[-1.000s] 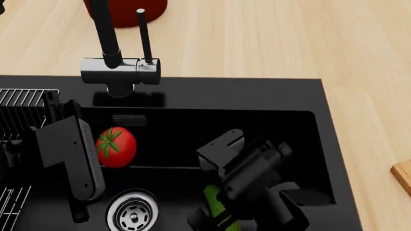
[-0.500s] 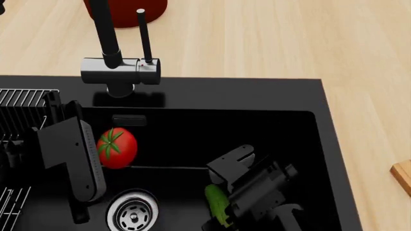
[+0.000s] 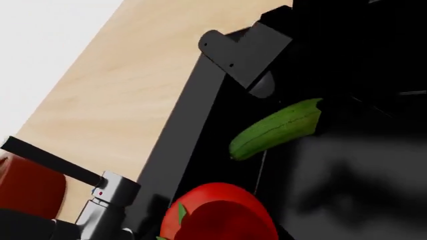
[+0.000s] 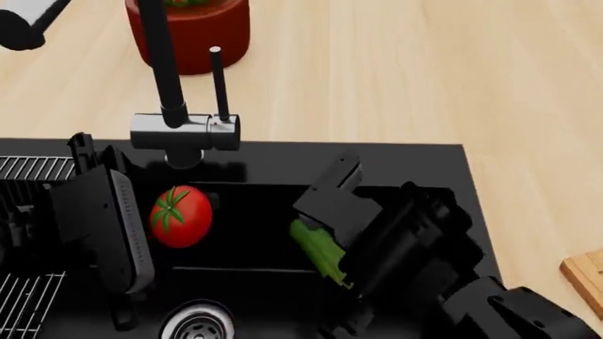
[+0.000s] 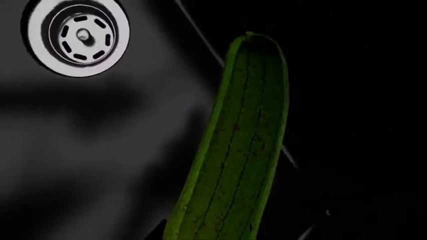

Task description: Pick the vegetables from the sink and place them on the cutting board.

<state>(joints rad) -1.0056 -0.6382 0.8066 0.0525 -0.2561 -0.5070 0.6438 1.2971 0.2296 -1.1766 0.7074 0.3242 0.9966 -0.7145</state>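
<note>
The right hand [image 4: 330, 236] pinched the cucumber [image 4: 318, 251] at frame centre above the sink [image 4: 282, 212] — clearing the rim. Left hand [image 4: 104, 226], apparently closed, held the tomato [image 4: 181, 216] — the cutting board [image 4: 586, 277] waited lower right.

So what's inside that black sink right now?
Inside the sink are a red tomato held in the left gripper, a cucumber clamped in the right gripper, and the drain. The right arm hides the basin's right side.

Even bright light on countertop [image 4: 396, 78], dim sink [image 4: 254, 212], soft shadows, sharp focus
</note>
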